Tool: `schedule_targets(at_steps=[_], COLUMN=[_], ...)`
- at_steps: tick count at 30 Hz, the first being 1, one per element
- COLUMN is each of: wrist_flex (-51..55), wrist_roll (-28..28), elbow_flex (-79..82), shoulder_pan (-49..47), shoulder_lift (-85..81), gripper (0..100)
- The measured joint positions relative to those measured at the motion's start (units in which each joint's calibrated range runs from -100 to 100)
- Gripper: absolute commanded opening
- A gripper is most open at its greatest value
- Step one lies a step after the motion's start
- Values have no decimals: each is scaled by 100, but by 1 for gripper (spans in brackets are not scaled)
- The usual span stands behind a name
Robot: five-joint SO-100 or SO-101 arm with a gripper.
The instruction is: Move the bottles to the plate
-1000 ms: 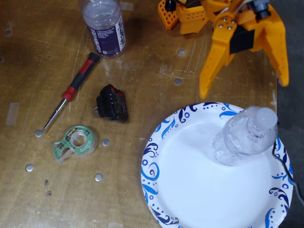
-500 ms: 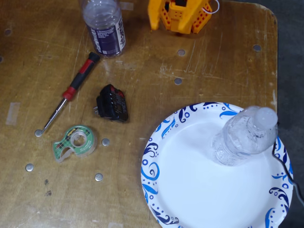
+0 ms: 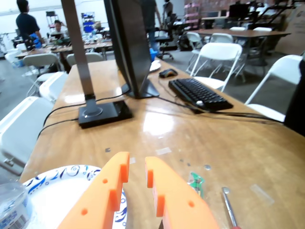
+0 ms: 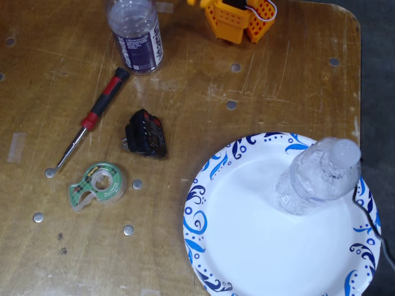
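Note:
The white plate (image 4: 247, 246) with blue swirls lies at the lower right of the fixed view. The small crinkly clear bottle (image 4: 318, 176) stands on its upper right part. The bottle with the dark purple label (image 4: 134, 34) stands on the bare table at the top left, off the plate. Only an orange part of the arm (image 4: 237, 18) shows at the top edge there. In the wrist view my gripper (image 3: 137, 164) is raised over the table, its orange fingers a narrow gap apart and holding nothing. Below it are the plate (image 3: 52, 186) and the clear bottle (image 3: 12, 207).
A red-handled screwdriver (image 4: 92, 117), a black block (image 4: 145, 134) and a green tape dispenser (image 4: 97, 185) lie on the table left of the plate. Ahead in the wrist view stand a monitor base (image 3: 102, 112) and a keyboard (image 3: 198, 93).
The arm has pulled back from above the plate's upper edge to the top edge of the fixed view. Both bottles stay where they were.

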Motion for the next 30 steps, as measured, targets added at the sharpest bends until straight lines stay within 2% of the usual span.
schedule_targets(at_steps=[23,30], wrist_flex=[553,1379], wrist_roll=[0,0], elbow_flex=[-27,-800], shoulder_pan=[137,957], shoulder_lift=[-772,-772], gripper=[4,4])
